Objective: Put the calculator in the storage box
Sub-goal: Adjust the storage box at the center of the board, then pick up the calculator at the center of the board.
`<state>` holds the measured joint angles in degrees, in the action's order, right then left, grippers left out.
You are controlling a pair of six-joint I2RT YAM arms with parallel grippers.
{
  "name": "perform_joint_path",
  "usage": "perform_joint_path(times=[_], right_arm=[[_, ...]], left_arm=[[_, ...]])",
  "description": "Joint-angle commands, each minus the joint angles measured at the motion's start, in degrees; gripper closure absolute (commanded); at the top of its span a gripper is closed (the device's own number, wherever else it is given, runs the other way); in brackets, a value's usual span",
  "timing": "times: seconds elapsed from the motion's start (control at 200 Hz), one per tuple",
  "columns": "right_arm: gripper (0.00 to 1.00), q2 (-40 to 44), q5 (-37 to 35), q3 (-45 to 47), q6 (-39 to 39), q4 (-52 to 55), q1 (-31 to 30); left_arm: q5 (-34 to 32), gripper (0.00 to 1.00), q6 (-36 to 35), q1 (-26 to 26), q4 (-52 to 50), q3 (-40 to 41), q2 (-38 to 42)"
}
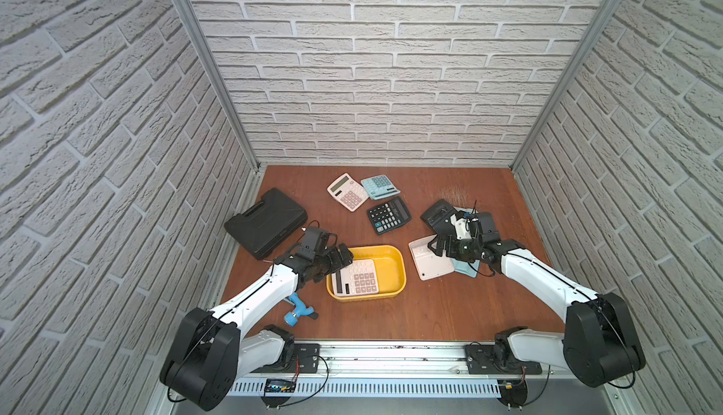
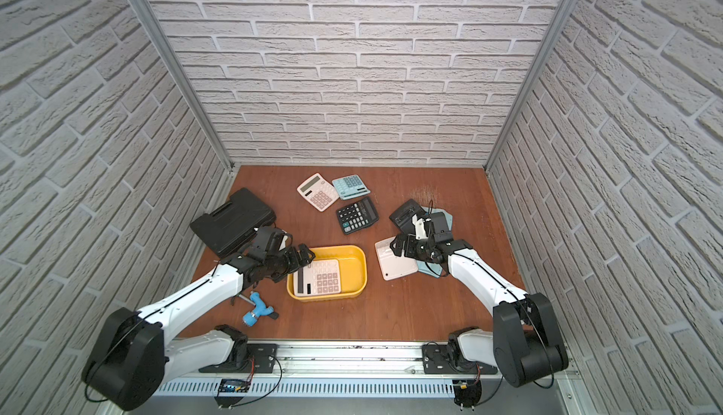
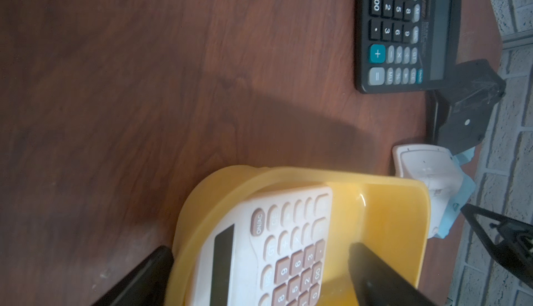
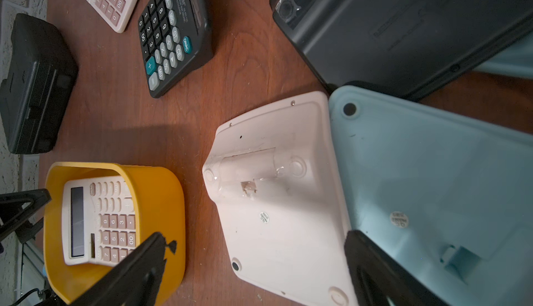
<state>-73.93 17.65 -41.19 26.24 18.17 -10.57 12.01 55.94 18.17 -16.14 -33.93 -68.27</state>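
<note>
Finding 1, location. The calculator point(image 1: 358, 282) lies face up inside the storage box point(image 1: 396, 254), against its near-left end. I judge the placement done for this unit.

Finding 2, pincers. The left pincer point(image 1: 346, 257) hangs over the left end of the storage box, spread wide and holding nothing. The right pincer point(image 1: 437, 248) hovers to the right of the storage box, also spread and empty, above a face-down white calculator point(image 1: 428, 264).

Finding 3, handling. I judge the calculator light, stiff-shelled and smooth, so it may slip in a shallow grip. The display and the springy keys are the weak areas. I would take it across its two long side edges.

Finding 4, views. Both top views give the whole desk point(image 1: 450, 315): a black calculator point(image 1: 388, 215) beyond the storage box and a black case point(image 1: 266, 221) to its far left. Only the left wrist view shows clear space between one finger point(image 3: 375, 272) and the keypad. The right wrist view best shows the undersides, feet and stickers of the face-down units, which the right arm partly hides from above.
</note>
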Motion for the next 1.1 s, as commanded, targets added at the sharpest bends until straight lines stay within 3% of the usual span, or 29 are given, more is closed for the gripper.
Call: perform_joint_path(times=[0.0,0.14,0.345,0.56,0.795,1.095], right_arm=[[0.0,1.93,0.65,1.22,0.53,1.65,0.89],[0.0,2.82,1.55,2.82,0.96,1.6,1.49],[0.0,2.64,2.7,5.47,2.04,0.51,1.99],[0.0,1.23,6.05,9.85,6.0,-5.97,2.13],[0.0,-2.43,11.15,12.66,10.73,-14.5,2.22],[0.0,7.33,4.51,17.84,13.56,-10.14,2.74]], left_arm=[[1.99,0.02,-3.0,-1.85,4.06,-3.76,-2.37],[0.41,0.02,-5.19,-4.24,1.13,-5.05,-2.35],[-3.83,0.02,-8.35,-4.82,-4.97,-5.34,4.08],[-9.14,0.02,-9.88,-1.16,-9.93,-7.26,9.3],[-12.09,0.02,-10.94,3.56,-11.52,-9.29,9.35],[-13.41,0.02,-11.77,6.11,-11.91,-10.84,8.86]])
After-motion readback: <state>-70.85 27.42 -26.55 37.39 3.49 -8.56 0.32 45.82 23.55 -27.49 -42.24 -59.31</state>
